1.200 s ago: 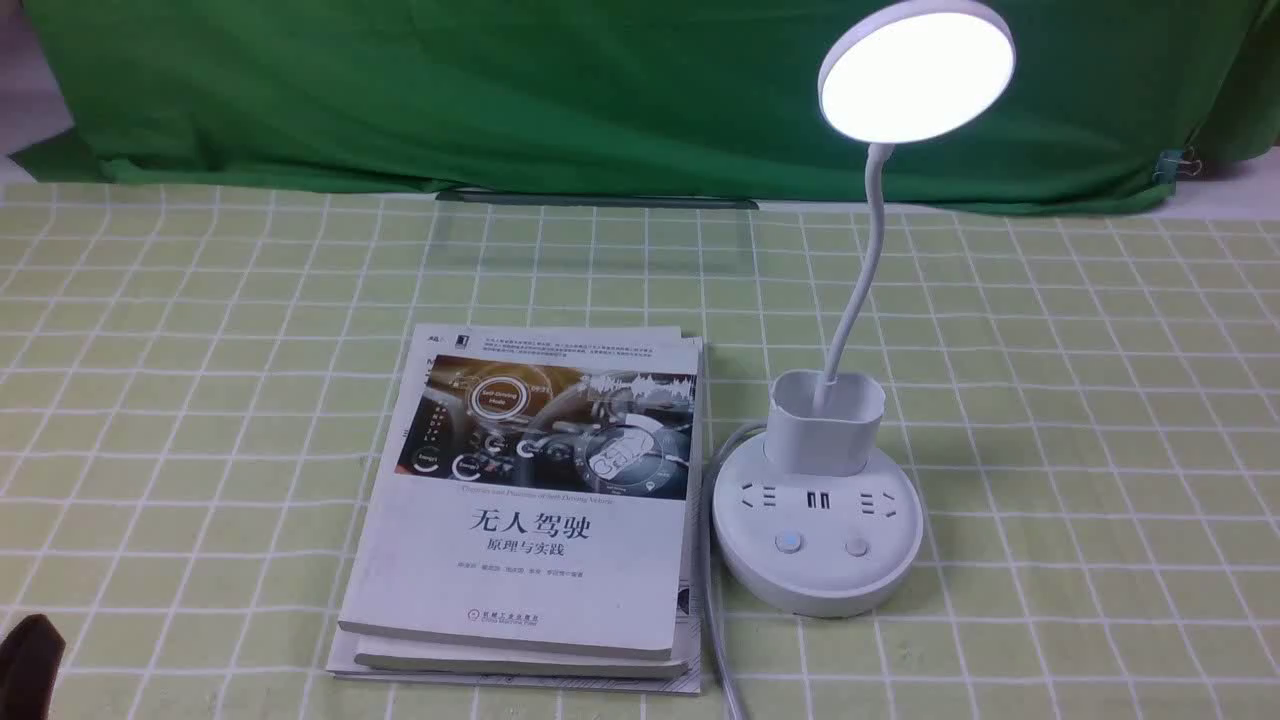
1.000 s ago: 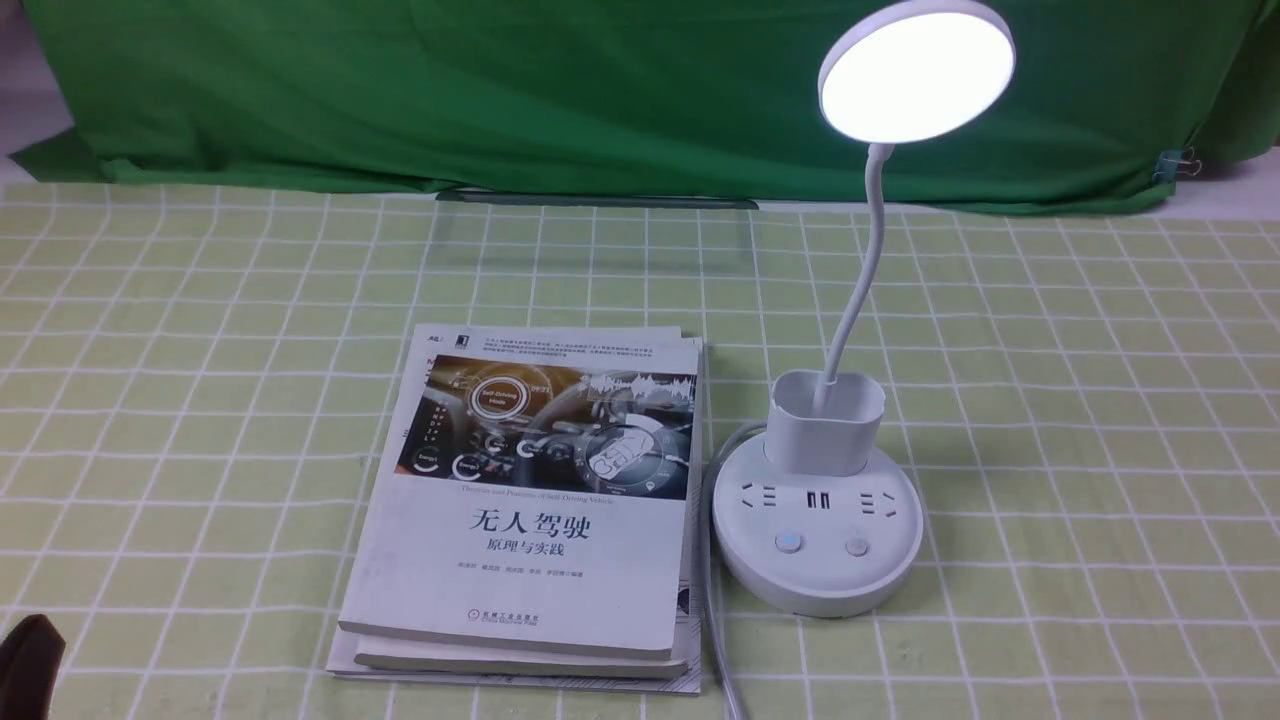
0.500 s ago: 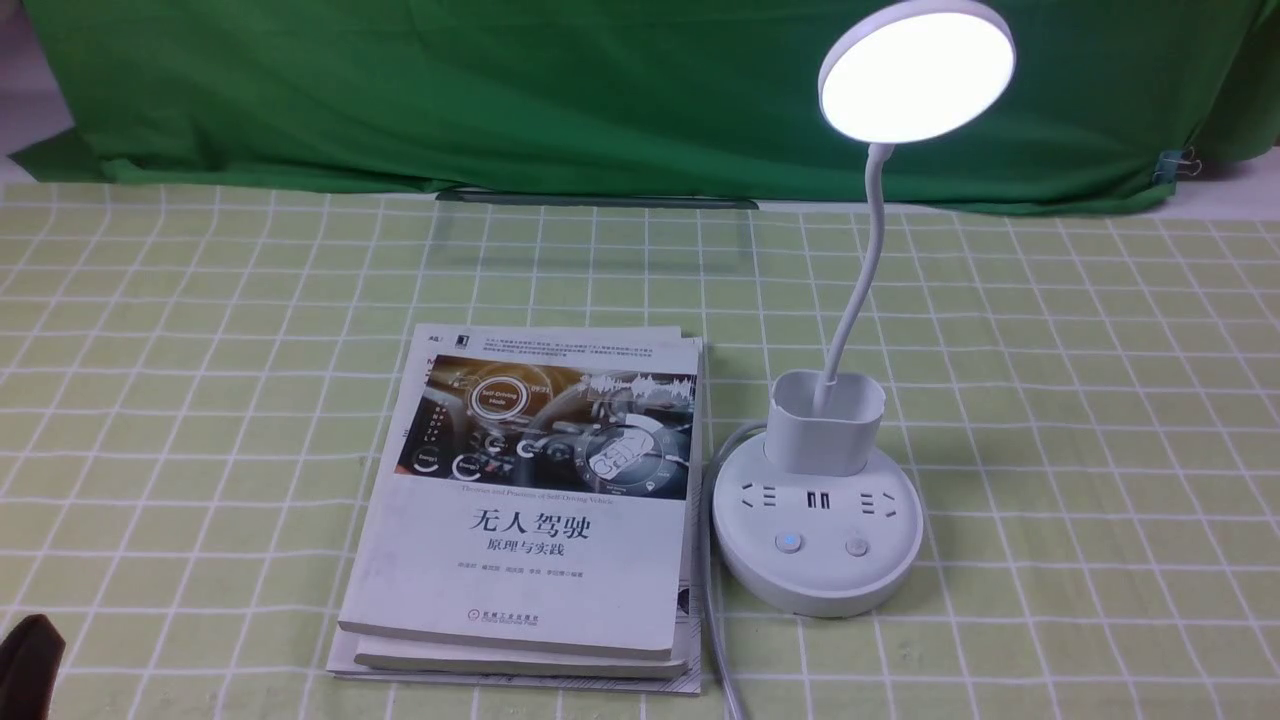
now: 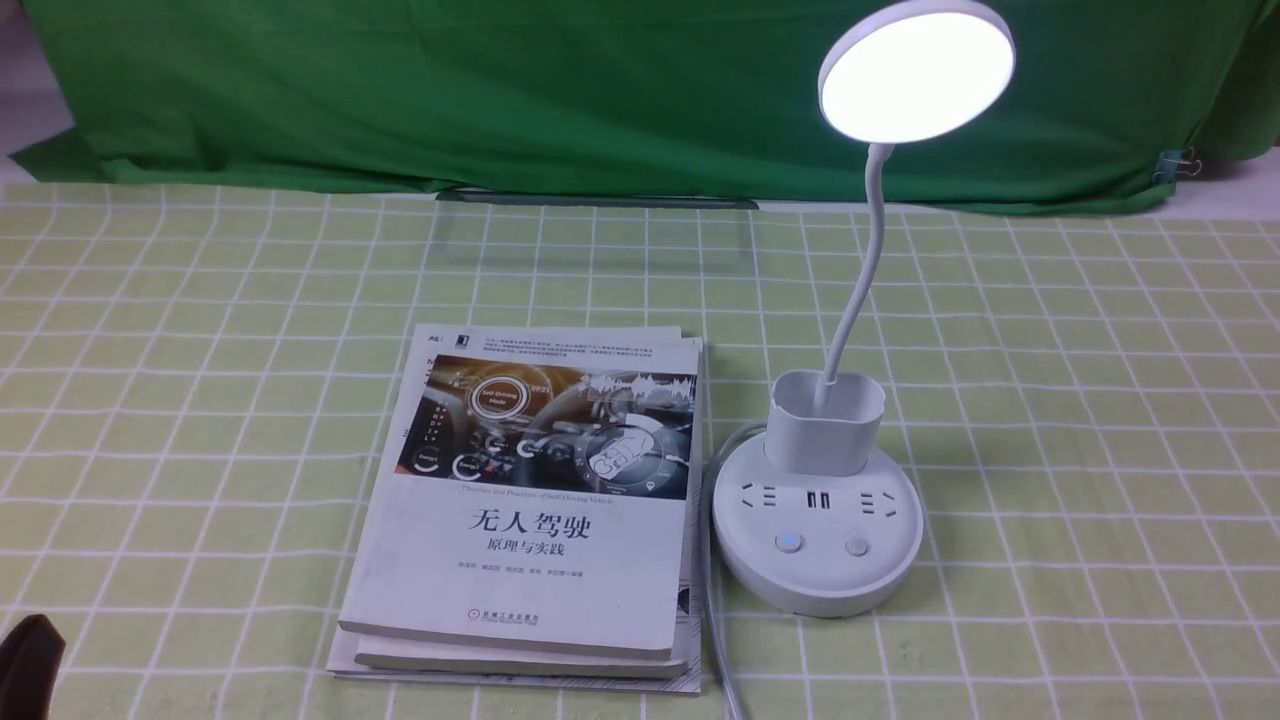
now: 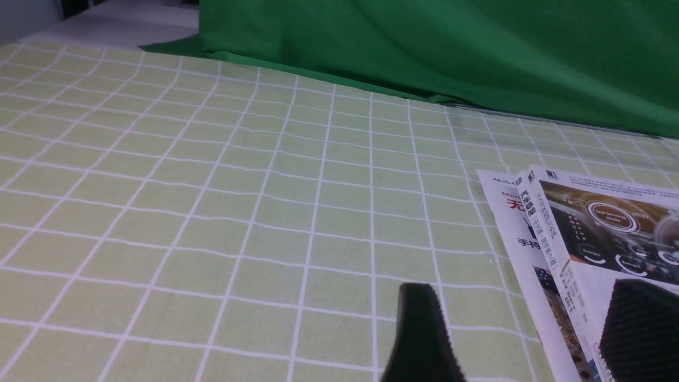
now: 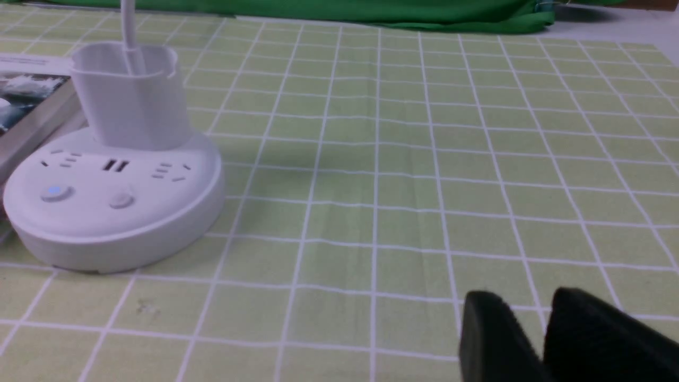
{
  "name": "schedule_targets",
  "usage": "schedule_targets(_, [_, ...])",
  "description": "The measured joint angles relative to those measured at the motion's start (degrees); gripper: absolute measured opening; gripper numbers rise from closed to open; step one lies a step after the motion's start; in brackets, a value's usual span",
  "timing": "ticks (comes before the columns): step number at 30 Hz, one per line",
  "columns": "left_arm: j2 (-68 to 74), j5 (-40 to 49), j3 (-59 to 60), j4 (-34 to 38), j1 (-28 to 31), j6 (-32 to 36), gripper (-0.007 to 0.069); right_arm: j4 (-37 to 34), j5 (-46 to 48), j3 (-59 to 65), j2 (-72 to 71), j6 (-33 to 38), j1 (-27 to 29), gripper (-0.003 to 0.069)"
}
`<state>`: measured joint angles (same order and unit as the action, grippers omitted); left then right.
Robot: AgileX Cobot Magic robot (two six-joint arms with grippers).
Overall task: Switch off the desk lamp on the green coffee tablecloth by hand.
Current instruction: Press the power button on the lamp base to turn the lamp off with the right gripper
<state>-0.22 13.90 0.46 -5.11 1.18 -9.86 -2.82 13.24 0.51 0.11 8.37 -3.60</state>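
Desk lamp (image 4: pixel 835 470) lit, right of centre in front view, standing on green coffee tablecloth (image 4: pixel 1080 400), just beside stacked books (image 4: pixel 530 500). Left end effector (image 5: pixel 525 318) wide, empty. Right end effector (image 6: pixel 525 302) narrow, empty.

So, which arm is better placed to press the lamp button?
Right. The right gripper faces the desk lamp and its buttons across green coffee tablecloth; the books lie between the left gripper and the lamp.

Before you lies the green coffee tablecloth (image 4: pixel 1050 400) — on it a stack of books (image 4: pixel 530 500), and just beside their right edge, the lit desk lamp (image 4: pixel 825 430) on its round base.
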Motion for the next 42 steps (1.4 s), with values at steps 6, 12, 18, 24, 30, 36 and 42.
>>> schedule_targets(6, [0.0, 0.0, 0.0, 0.0, 0.0, 0.0, 0.0410, -4.6, -5.0, 0.0, 0.0, -12.4, 0.0, 0.0241])
schedule_targets(12, [0.0, 0.0, 0.0, 0.0, 0.0, 0.0, 0.0410, -5.6, -11.3, 0.0, 0.0, -27.9, 0.0, 0.0239])
schedule_targets(18, [0.0, 0.0, 0.0, 0.0, 0.0, 0.0, 0.0410, -5.6, -14.1, 0.0, 0.0, -30.5, 0.0, 0.0213])
schedule_targets(24, [0.0, 0.0, 0.0, 0.0, 0.0, 0.0, 0.0410, -5.7, -4.3, -8.4, 5.0, -25.3, -2.7, 0.0048])
schedule_targets(30, [0.0, 0.0, 0.0, 0.0, 0.0, 0.0, 0.0410, -5.6, 17.3, -28.4, 23.9, -11.5, -7.1, 0.0043])
schedule_targets(36, [0.0, 0.0, 0.0, 0.0, 0.0, 0.0, 0.0410, -5.2, 32.8, -40.3, 45.1, -5.9, -7.8, 0.0043])
schedule_targets(42, [0.0, 0.0, 0.0, 0.0, 0.0, 0.0, 0.0410, -5.2, 34.1, -47.4, 65.2, -4.3, -12.7, 0.0043])
